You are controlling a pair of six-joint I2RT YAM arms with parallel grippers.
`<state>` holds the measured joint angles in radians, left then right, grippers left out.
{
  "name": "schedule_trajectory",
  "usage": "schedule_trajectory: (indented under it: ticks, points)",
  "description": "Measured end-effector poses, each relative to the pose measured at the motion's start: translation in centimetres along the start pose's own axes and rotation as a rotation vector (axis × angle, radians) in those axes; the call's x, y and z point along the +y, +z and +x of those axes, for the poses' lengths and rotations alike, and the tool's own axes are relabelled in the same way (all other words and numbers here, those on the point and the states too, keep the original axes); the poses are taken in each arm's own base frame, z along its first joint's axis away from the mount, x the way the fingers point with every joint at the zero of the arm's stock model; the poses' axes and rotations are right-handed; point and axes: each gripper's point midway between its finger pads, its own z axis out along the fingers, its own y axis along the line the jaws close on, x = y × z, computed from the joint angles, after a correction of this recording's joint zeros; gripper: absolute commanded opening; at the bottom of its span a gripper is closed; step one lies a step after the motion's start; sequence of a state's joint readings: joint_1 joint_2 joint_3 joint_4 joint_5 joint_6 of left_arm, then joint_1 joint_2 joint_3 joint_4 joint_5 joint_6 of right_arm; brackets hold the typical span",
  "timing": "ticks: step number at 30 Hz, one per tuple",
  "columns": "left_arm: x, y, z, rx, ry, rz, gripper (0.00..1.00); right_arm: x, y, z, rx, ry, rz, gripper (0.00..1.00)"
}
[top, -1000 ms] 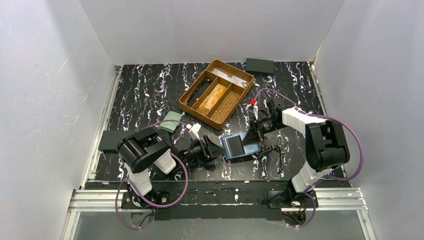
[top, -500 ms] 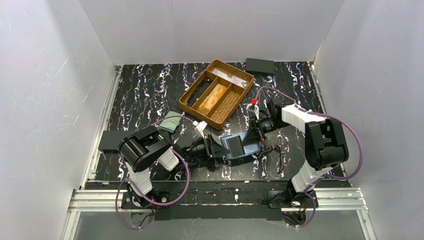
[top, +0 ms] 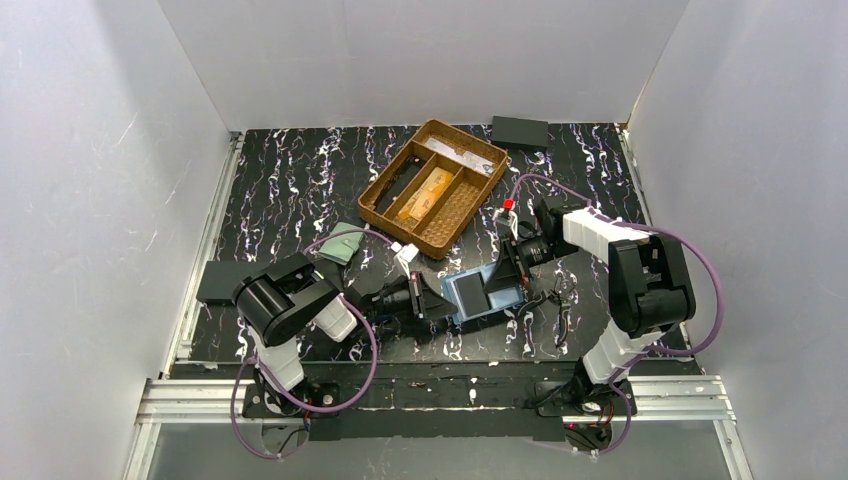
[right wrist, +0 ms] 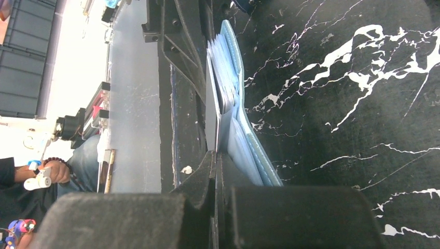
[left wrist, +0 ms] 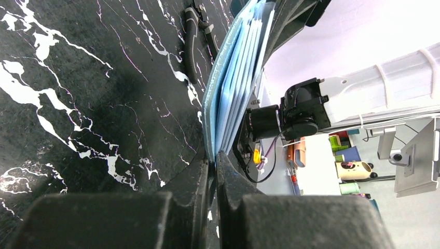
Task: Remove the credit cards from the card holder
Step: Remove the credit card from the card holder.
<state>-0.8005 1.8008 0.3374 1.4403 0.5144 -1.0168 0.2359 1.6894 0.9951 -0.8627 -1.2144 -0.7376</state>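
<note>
Holder (top: 481, 293) is held above the table (top: 290, 180) near the front edge, right between the 2 arms, opened out with a dark grey panel facing up.

Left gripper (top: 440, 300) is at its left end. From the left wrist, the black fingers (left wrist: 228, 171) are pressed together with hardly a slit between them, and the holder's (left wrist: 233, 78) edge runs straight into the tips (left wrist: 214, 161). That is a pinch on the holder's rim.

Right gripper (top: 506, 272) is on the opposite side, with its tips at the middle of the holder, by the dark panel. From the right wrist its jaws are closed too (right wrist: 215, 155), nipping a thin leaf of the holder (right wrist: 236, 135) where it meets the tips.

So the holder is clamped by both grippers.

Edge-on it reads as a stack of thin pale-blue leaves, fanned slightly apart, the outer skin a thicker matte blue with a rounded border. Whether any cards sit between those leaves, I cannot tell.

The table is glossy black with white marble veins.

Beyond the holder stands a brown woven tray (top: 396, 166), rectangular, set at an angle and split into long slots. A pale green wallet (top: 345, 243) lies flat to the left, near the left arm's elbow.
</note>
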Motion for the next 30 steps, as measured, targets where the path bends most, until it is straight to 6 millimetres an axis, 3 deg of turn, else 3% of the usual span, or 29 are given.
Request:
schedule_trajectory:
  ticks: [20, 30]
  points:
    - [0.9, -1.3, -1.2, -0.051, -0.078, -0.029, 0.00, -2.1, 0.2, -0.5, 0.013, 0.068, 0.091, 0.01]
    - [4.2, -1.8, 0.1, -0.030, -0.200, -0.123, 0.00, -4.2, -0.4, 0.0, 0.015, 0.105, 0.150, 0.01]
